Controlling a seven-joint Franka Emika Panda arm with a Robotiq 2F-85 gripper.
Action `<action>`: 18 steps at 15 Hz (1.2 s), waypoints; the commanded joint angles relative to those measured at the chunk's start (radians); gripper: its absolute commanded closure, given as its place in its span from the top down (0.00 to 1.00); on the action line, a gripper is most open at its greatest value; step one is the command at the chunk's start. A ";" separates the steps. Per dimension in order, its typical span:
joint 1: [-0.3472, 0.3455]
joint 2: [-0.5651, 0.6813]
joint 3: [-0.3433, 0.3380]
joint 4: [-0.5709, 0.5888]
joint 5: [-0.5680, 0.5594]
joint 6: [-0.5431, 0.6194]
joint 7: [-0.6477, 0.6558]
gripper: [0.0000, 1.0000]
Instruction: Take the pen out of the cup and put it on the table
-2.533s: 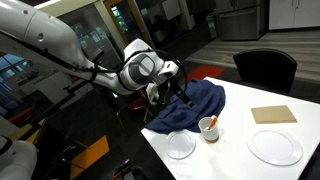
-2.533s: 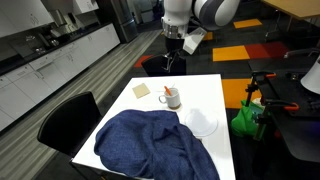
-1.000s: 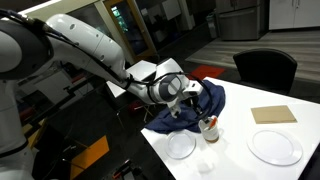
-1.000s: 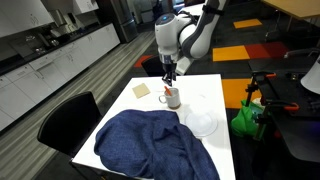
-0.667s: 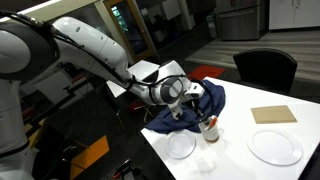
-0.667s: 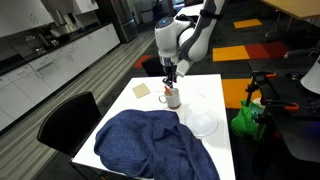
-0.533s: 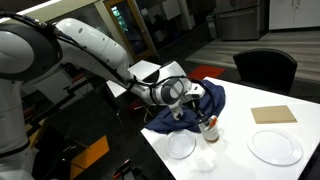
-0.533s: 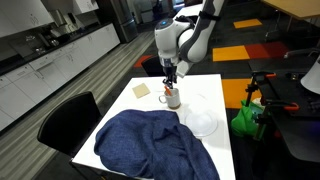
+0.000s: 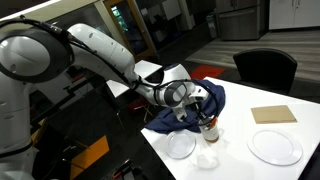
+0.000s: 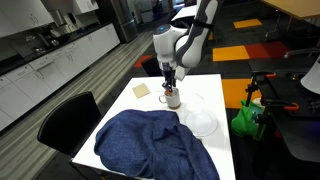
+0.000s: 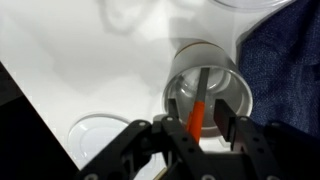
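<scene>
Inside the cup [image 11: 216, 56] the pen [image 11: 200, 108] stands leaning, orange end up within the parted hand [image 11: 207, 129].

You have no readable text, label, brand, number or sign anywhere in these views: the cup [image 11: 205, 92], the table [image 10: 215, 95] and the robot's arm [image 9: 100, 50] all show plain, unmarked surfaces at this resolution.

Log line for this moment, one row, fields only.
phase: pre-grasp | jaws: open, either side of pen | pen: leaning inside cup, not lifted | table: pen not yet placed
</scene>
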 commanded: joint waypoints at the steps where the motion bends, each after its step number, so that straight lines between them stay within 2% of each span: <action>1: 0.004 0.039 0.003 0.047 0.066 0.002 -0.064 0.44; 8: 0.008 0.089 0.007 0.102 0.117 -0.005 -0.095 0.45; 18: 0.008 0.143 -0.002 0.143 0.127 -0.007 -0.100 0.44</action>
